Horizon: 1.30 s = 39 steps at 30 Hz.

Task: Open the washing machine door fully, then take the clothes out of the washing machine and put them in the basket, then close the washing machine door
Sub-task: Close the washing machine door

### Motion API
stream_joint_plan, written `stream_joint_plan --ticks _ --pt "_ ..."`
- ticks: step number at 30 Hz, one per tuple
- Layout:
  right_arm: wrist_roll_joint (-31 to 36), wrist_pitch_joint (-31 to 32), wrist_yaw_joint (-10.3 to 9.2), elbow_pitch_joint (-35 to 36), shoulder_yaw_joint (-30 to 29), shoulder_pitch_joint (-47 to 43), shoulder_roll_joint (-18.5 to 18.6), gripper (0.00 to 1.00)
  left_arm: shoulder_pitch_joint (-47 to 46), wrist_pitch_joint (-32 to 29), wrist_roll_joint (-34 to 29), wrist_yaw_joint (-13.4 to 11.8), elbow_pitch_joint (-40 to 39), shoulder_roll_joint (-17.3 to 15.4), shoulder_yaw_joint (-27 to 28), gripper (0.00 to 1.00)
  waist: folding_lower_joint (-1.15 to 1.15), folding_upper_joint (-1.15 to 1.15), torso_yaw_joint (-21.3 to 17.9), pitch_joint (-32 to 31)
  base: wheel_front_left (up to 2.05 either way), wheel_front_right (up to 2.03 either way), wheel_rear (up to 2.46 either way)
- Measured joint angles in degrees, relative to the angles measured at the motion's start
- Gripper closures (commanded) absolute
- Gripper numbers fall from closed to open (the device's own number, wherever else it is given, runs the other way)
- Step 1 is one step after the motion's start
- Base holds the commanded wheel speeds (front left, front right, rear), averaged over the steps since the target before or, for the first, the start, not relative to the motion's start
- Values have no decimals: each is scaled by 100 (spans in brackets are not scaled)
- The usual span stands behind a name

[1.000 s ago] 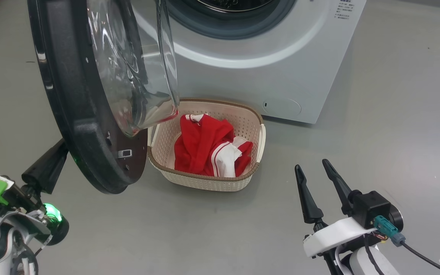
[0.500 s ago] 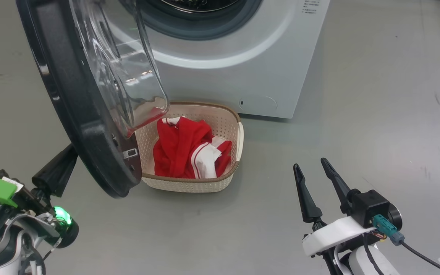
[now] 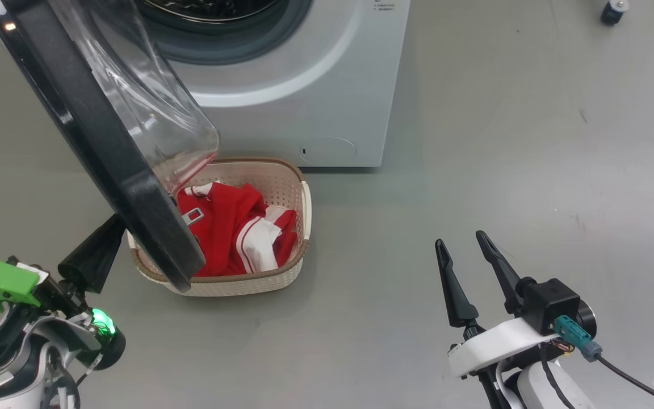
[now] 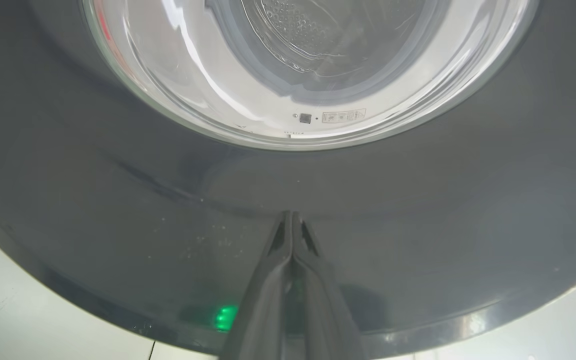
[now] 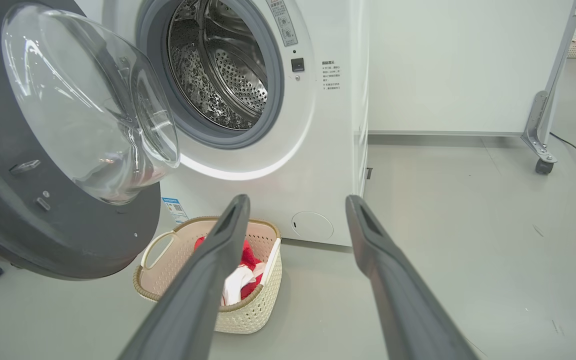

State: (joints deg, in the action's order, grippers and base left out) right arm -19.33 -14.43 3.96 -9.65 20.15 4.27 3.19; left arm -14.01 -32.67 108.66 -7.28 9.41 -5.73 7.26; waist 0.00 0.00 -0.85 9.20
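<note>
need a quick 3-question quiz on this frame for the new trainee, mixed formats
1. True or false: the clothes lie in the basket.
2. The left pincer is: A) open over the basket; B) shut, tips at the black outer face of the washing machine door; C) shut on a red garment.
3. One word: which pincer stands open, holding nothing?
Key: 1 true; 2 B; 3 the right pincer.
</note>
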Motion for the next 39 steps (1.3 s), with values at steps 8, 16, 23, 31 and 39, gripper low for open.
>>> stream_joint_plan --ticks 8,16,23,31,39 --pt "-44 0 0 5 47 0 -7 0 -106 303 1 0 101 96 4 100 0 0 -484 30 0 0 0" --pt "-169 0 -1 19 86 -1 -11 0 -293 692 1 0 212 158 51 100 0 0 -952 70 0 0 0" --pt "-233 0 -12 67 167 -2 -16 0 -492 1199 -44 0 345 205 141 100 0 0 -1380 100 0 0 0" --pt "-247 0 -58 124 170 -3 -20 0 -728 1649 -129 -1 432 259 193 100 0 0 -1713 141 0 0 0" --pt "-353 0 -114 219 181 -3 -34 0 -1091 2189 -313 -1 499 301 332 100 0 0 -2040 258 0 0 0"
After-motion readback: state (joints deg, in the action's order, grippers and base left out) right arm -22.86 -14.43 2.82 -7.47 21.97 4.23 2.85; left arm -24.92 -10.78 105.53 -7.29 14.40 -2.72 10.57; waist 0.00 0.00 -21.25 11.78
